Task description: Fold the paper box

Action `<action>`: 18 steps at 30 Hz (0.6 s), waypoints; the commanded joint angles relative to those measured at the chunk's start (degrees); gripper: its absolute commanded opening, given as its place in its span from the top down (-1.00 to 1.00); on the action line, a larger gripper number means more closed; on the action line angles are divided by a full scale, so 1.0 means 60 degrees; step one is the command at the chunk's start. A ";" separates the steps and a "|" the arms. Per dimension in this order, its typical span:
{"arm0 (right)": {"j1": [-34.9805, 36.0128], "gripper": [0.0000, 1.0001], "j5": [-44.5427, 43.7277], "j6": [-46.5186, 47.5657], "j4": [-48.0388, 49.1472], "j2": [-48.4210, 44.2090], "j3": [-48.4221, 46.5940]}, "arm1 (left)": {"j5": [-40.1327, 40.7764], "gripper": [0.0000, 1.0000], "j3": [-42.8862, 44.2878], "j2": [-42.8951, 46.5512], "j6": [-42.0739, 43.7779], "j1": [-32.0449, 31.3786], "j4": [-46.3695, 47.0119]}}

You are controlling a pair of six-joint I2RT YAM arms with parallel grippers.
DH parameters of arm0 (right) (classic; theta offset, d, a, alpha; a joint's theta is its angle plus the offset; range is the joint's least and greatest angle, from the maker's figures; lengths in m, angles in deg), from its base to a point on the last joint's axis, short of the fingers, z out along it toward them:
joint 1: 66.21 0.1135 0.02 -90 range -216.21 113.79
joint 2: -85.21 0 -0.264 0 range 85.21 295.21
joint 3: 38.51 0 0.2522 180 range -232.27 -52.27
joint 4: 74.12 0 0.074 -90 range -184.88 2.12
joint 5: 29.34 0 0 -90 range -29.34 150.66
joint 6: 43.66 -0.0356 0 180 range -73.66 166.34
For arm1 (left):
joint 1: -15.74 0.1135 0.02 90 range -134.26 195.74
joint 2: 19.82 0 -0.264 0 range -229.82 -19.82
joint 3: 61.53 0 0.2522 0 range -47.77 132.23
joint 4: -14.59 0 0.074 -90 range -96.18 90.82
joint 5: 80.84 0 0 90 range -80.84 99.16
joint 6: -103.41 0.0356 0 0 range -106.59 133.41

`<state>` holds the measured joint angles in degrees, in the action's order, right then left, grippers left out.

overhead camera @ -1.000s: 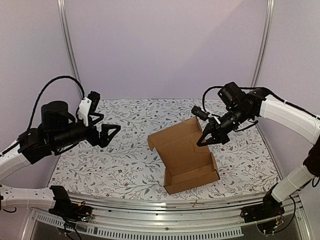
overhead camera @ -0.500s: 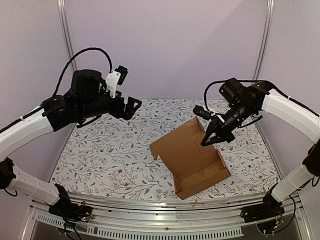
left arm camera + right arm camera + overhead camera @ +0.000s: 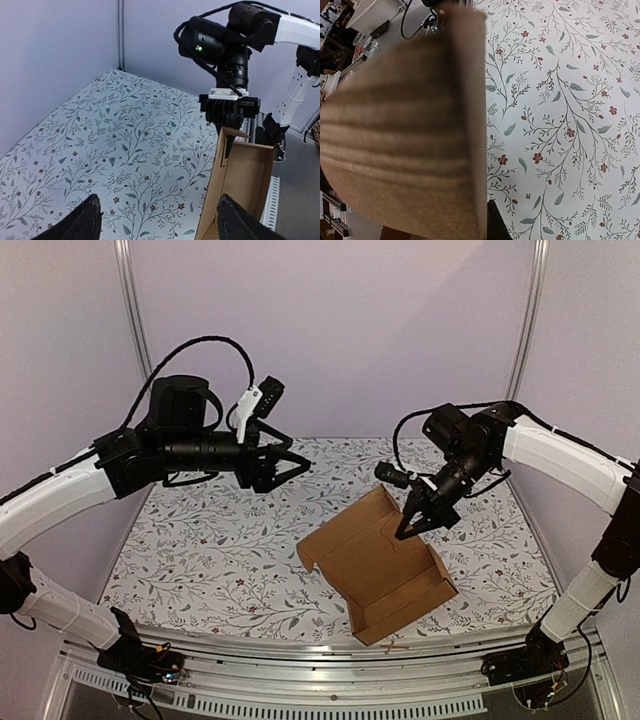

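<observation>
1. Black right pincer (image 3: 411, 524): jaws closed tight on thin cardboard. It grips the raised back wall of the box (image 3: 385, 565), close to that wall's top edge.
2. Right wrist view: a blurred brown panel fills the left half. Its straight edge runs down to one dark finger (image 3: 495, 222) at the bottom, with patterned cloth to the right.
3. Box: plain brown, unprinted, right of centre on the table (image 3: 220, 540). The near end is an open tray with low side walls. A wide flap spreads from the far end toward the left, notched along its edge. I cannot tell whether the whole base sits flat on the cloth.
4. Left pincer (image 3: 290, 466): jaws spread wide, nothing between them. It hangs in the air over the far-left part of the table, tips pointing toward the box and well apart from it.
5. Left wrist view: its two dark fingers (image 3: 85, 222) sit at the bottom edge with bare cloth between them. The box stands at lower right, seen nearly edge-on, and the right arm comes down onto its top edge.
6. Table: white cloth printed with grey-green sprigs and small red flowers.
7. Surroundings: pale lilac walls, with a metal post (image 3: 132, 330) at each back corner.
</observation>
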<state>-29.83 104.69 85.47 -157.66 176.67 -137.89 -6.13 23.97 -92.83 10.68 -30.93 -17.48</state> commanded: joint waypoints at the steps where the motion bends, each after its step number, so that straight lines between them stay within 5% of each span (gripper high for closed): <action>1: 0.0296 1.00 -0.0026 0.0175 -0.0452 0.0094 -0.0195 | -0.2456 -0.57 -0.0180 -0.0721 0.0302 -0.0523 -0.0078; 6: 0.0356 1.00 -0.0109 0.0198 -0.0483 0.0009 -0.0127 | -0.1379 -0.47 0.0025 -0.1602 0.0399 -0.0922 -0.0863; 18: 0.0681 1.00 -0.0239 0.0013 -0.0723 0.0523 -0.0735 | -0.3903 0.11 -0.0454 -0.2539 -0.0113 -0.0992 -0.0059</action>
<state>-26.81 103.60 86.11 -161.16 177.72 -140.25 -22.61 22.60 -107.98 11.06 -36.51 -20.87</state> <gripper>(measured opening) 0.012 0.484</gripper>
